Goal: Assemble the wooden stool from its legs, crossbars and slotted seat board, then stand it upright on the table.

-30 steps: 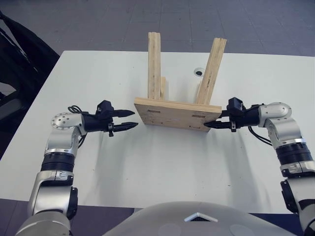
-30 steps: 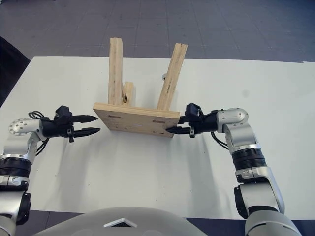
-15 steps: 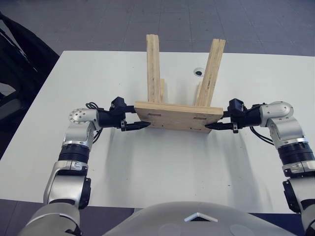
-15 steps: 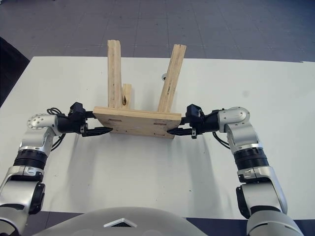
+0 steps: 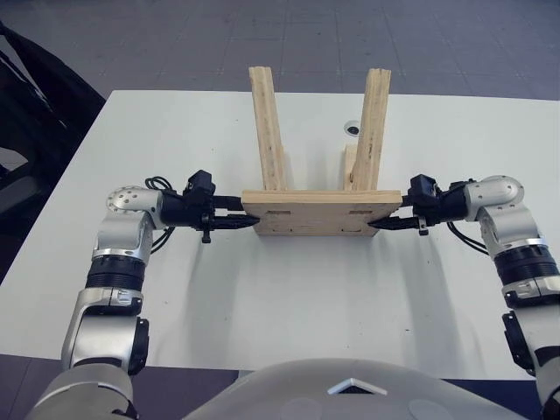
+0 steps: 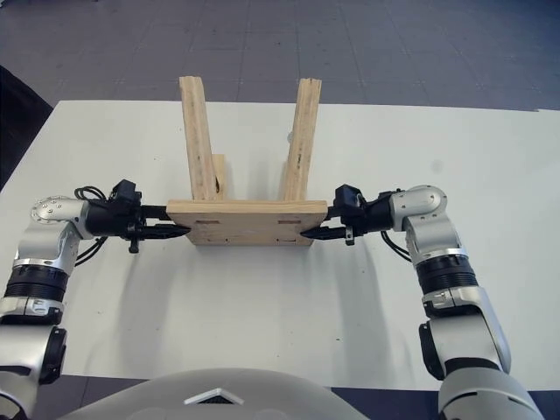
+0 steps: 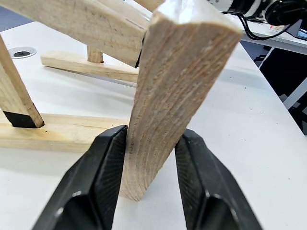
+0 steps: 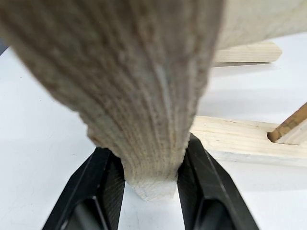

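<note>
1. From the head camera, the stool [image 5: 317,188] lay on its side in the middle of the worktop [image 5: 262,306]. Its slotted seat board [image 5: 317,213] stood on edge facing the robot, and its legs [image 5: 267,131] pointed away. The left end effector [image 5: 238,223] was clamped on the board's left end and the right end effector [image 5: 381,224] on its right end.
2. In the left wrist view, the two black fingers [image 7: 103,167] pressed against opposite faces of the board, which rested low against the worktop.
3. In the right wrist view, that end effector's pads [image 8: 201,187] pinched the board's other end just as firmly.
4. The joining looked finished to me, so I judged the step in hand to be standing the stool up.
5. That would call for both arms lifting and rotating together, with an even grip, so the legs swing down onto the worktop.
</note>
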`<state>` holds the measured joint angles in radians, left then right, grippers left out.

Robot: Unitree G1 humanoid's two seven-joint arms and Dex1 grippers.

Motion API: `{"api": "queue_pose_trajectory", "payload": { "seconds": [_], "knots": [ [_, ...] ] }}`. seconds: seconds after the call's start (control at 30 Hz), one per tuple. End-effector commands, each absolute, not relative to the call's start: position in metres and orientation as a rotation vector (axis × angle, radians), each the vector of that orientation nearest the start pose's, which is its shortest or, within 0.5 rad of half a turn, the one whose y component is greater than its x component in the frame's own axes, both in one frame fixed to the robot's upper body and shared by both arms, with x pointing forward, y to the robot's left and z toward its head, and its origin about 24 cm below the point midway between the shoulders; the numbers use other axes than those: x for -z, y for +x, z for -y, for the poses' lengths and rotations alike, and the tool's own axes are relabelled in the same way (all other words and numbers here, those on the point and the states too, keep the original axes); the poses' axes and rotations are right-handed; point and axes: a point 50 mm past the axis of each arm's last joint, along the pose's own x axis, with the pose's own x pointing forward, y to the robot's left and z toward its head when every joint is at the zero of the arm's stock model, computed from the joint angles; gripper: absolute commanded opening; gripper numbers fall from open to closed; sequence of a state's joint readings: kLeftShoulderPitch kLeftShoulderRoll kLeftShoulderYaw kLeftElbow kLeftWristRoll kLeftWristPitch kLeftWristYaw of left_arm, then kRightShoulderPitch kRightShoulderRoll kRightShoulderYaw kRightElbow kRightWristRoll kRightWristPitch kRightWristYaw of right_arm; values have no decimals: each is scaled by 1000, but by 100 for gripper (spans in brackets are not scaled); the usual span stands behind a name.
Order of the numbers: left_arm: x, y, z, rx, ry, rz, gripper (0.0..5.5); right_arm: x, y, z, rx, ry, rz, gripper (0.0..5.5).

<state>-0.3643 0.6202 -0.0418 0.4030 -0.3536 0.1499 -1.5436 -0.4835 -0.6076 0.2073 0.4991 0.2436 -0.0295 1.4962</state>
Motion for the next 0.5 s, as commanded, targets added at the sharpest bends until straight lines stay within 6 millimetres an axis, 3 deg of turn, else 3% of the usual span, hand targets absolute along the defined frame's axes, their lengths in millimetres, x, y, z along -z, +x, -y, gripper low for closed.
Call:
{"api": "queue_pose_trajectory", "payload": {
  "seconds": [0.03, 0.13, 0.27, 0.37, 0.43, 0.5],
  "knots": [
    [-108, 264, -215, 1499, -30, -224, 150, -99, 288, 201, -1466, -150, -312, 134],
    [-144, 248, -219, 1484, -120, -187, 146, -145, 272, 198, -1508, 16, -262, 134],
    [-183, 217, -224, 1441, -371, -368, 141, -194, 235, 208, -1595, 353, -455, 133],
    [-223, 232, -232, 1391, -679, -332, 137, -237, 264, 216, -1451, 609, -488, 129],
    [-253, 274, -235, 1215, -905, -166, 135, -259, 300, 202, -1335, 717, -466, 129],
    [-261, 328, -231, 912, -1109, -128, 134, -250, 348, 179, -929, 718, -509, 129]
  ]
}}
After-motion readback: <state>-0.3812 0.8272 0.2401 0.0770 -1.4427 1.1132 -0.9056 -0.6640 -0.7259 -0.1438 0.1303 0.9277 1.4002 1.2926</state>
